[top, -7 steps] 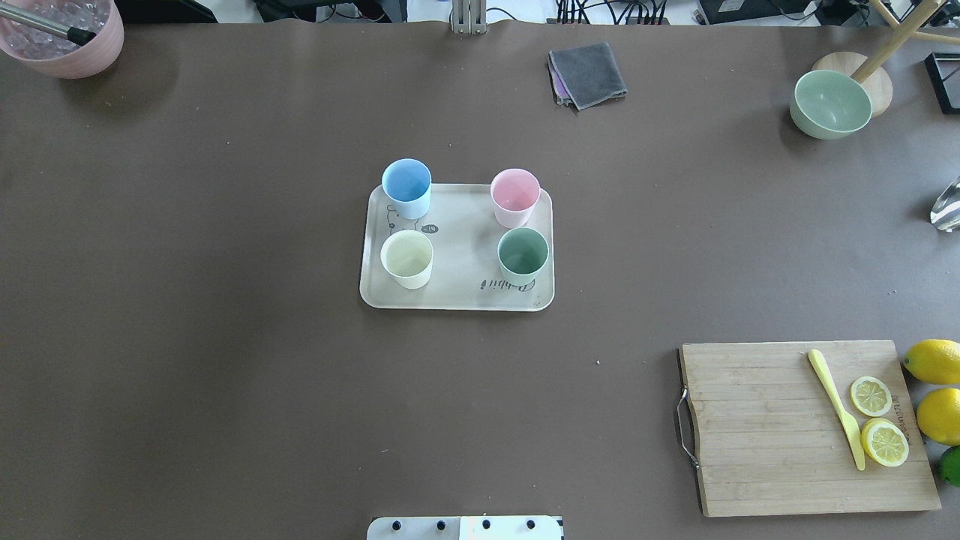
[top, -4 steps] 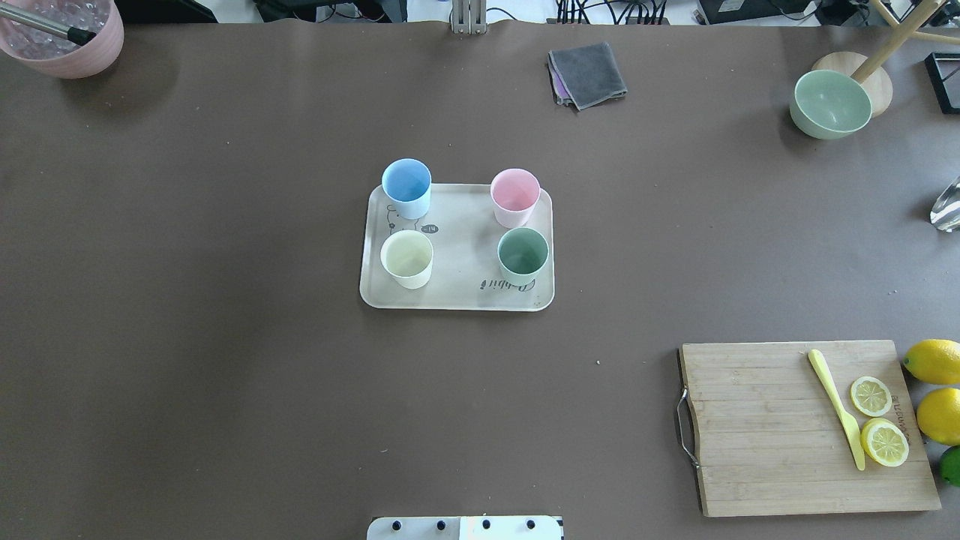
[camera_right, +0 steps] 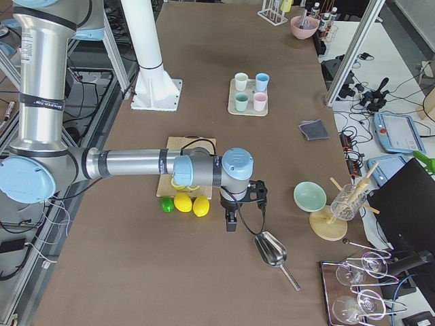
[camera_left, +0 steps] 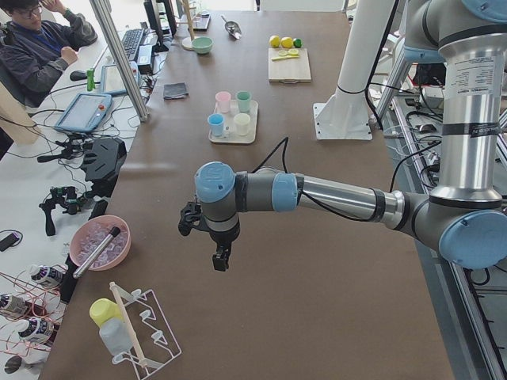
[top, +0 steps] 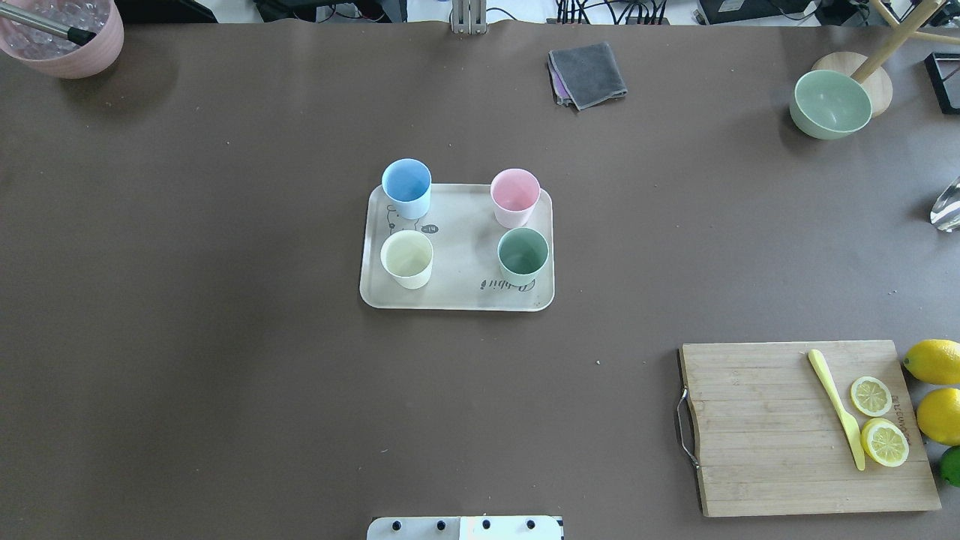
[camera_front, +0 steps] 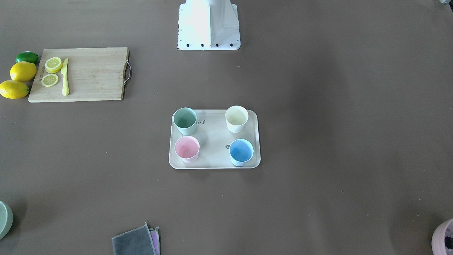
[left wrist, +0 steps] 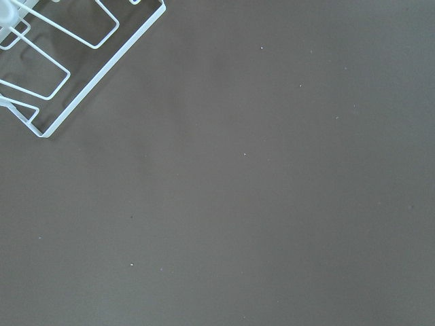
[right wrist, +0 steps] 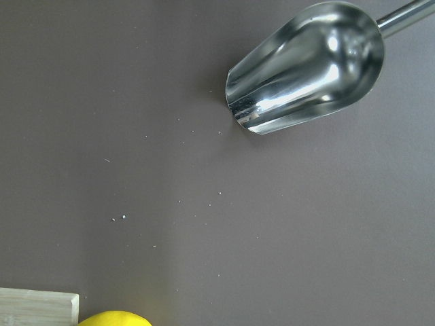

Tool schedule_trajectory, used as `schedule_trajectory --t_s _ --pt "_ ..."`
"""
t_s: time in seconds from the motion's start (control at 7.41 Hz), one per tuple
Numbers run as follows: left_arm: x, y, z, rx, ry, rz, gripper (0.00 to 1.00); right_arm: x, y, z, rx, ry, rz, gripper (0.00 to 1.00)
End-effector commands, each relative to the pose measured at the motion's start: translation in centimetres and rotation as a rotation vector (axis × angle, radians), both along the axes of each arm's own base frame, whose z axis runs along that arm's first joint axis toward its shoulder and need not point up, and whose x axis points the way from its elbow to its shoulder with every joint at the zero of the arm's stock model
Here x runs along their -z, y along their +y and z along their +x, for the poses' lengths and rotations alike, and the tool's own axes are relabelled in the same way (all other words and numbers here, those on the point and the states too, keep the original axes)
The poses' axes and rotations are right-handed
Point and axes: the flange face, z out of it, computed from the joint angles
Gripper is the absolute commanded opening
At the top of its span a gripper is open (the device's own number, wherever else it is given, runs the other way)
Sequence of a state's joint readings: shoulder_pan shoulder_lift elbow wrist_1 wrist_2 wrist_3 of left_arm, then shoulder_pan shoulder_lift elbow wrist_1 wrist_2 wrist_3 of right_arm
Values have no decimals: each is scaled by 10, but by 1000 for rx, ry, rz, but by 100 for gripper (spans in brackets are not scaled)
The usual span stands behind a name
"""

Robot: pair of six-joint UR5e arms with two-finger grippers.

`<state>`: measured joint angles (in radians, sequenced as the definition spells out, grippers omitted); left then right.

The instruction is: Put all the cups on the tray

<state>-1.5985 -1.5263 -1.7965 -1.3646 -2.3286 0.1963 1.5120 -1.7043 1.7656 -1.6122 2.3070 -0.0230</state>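
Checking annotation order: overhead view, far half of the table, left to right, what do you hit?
pink pot → blue cup → pink cup → grey cloth → green bowl

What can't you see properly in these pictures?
Exterior left view: the left gripper is small and side-on, so open or shut is unclear.
Exterior right view: the right gripper, likewise.
Front view: the green cup hides part of the lettering on the tray.
Overhead view: the frame's top edge cuts off the pink pot.
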Motion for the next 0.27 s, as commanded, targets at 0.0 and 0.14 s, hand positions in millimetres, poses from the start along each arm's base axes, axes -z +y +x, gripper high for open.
schedule_trajectory --t_s 0.0,0.14 --pt "1 0 0 0 0 3 98 1 0 0 2 0 3 100" --pt "2 0 0 0 0 5 98 0 0 0 1 0 0 100"
